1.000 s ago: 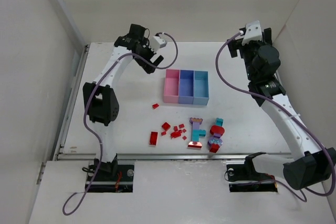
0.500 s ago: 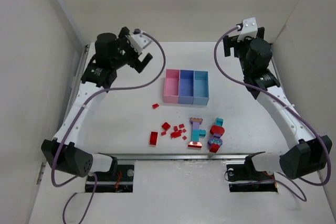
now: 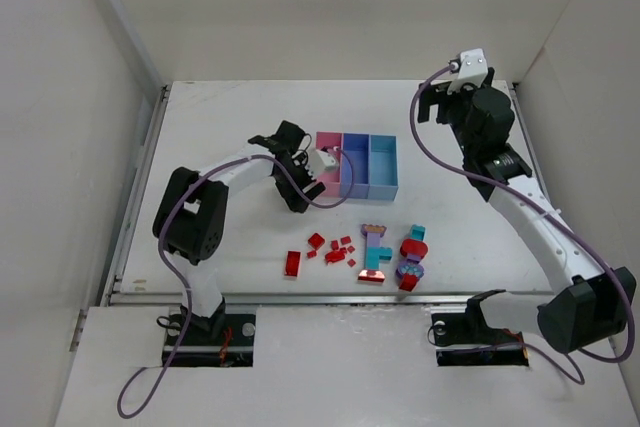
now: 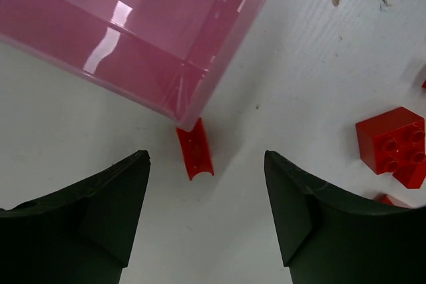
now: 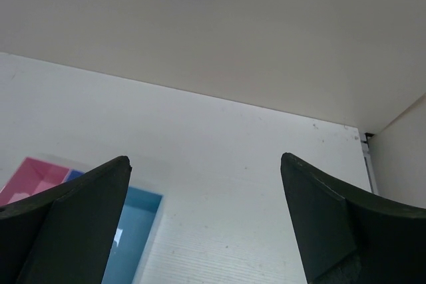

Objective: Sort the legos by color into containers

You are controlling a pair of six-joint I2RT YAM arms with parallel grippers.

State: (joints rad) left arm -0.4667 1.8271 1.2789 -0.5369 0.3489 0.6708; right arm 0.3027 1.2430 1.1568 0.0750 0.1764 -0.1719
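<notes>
Now the left gripper (image 4: 206, 159) has dropped beside the pink container (image 4: 133, 64), jaws narrowing but apart around a loose red lego (image 4: 195, 153); the right gripper (image 5: 205, 164) gapes empty.

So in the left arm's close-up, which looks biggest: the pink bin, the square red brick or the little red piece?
Largest: pink bin, by far, though it runs out of frame.
Next: square red brick.
Smallest: little red piece.
All rest on the table, so nearness hardly skews this.
</notes>
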